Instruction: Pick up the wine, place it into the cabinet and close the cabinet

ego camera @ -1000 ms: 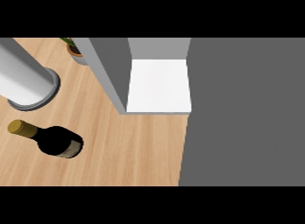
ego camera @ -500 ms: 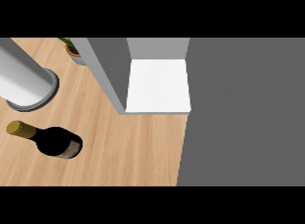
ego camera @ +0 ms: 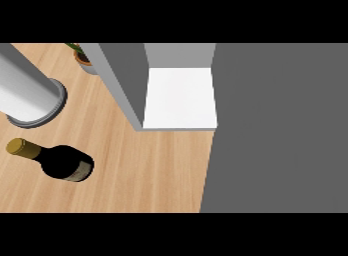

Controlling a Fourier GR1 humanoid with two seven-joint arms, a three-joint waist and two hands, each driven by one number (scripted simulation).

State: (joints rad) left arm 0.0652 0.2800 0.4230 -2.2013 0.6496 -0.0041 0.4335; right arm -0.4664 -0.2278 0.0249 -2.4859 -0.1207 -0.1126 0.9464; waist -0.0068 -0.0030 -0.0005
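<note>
free: counter [ego camera: 151, 172] between wine [ego camera: 62, 162] and cabinet [ego camera: 129, 80] | obstacle: grey cylinder [ego camera: 18, 92] upper left

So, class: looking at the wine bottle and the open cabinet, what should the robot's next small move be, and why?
Probably bring a hand, likely the left, down toward the wine bottle. The bottle sits ungrasped on the counter at the view's left, no hand shows, and the cabinet to its right is already open.

No visible change — none anywhere.
</note>
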